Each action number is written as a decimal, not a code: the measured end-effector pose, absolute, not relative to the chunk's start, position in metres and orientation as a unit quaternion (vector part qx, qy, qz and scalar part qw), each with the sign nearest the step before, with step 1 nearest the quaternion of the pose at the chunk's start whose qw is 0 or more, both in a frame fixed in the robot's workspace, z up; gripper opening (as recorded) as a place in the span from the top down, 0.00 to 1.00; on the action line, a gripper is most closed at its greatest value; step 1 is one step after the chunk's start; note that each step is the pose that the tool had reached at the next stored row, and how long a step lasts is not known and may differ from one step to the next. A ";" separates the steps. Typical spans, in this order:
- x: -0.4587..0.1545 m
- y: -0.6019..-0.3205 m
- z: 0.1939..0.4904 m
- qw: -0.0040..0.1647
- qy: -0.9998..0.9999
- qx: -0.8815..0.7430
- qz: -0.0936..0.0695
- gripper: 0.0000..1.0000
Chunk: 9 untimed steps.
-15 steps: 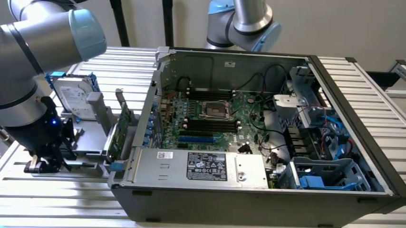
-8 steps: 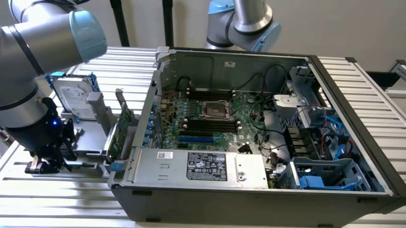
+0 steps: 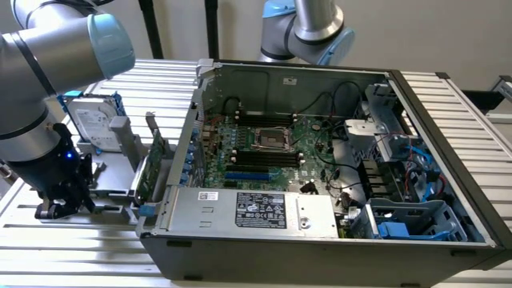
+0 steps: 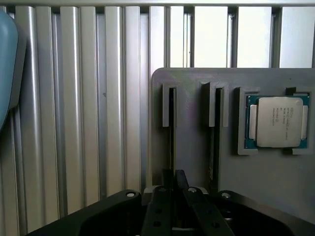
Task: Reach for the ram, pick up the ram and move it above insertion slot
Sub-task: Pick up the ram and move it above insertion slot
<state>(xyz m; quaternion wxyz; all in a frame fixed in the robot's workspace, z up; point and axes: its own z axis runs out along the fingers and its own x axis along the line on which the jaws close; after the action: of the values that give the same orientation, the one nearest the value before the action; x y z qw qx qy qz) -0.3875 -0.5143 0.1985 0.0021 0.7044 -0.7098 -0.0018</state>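
PC case [image 3: 320, 252] mid-right of the exterior view, arm [image 3: 48, 72] upper left, gray rack [image 3: 112, 180] lower left, gripper [image 3: 60, 207] pinched on ram [image 4: 172, 132] edge-on in rack slot; IMO grip centred, pull straight, no twist.

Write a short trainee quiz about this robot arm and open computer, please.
1. True or false: the square silver processor chip lies in the flat grey plastic tray.
2. Where is the black gripper relative to the open dark metal computer case? A inside; B outside, at the exterior view's left; C outside, at the exterior view's right.
3. Fill in: of the tray's two long slots, the gripper is at the one ___ from the chip.
Key: 1 true; 2 B; 3 farther.
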 end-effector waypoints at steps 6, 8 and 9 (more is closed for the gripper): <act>-0.387 -0.514 0.198 0.002 -0.710 0.704 -0.002 0.87; -0.387 -0.514 0.198 0.002 -0.710 0.704 -0.002 0.87; -0.387 -0.514 0.198 0.002 -0.710 0.704 -0.002 0.87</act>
<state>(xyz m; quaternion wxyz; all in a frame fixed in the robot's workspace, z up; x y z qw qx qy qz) -0.3875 -0.5143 0.1984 0.0021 0.7044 -0.7098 -0.0017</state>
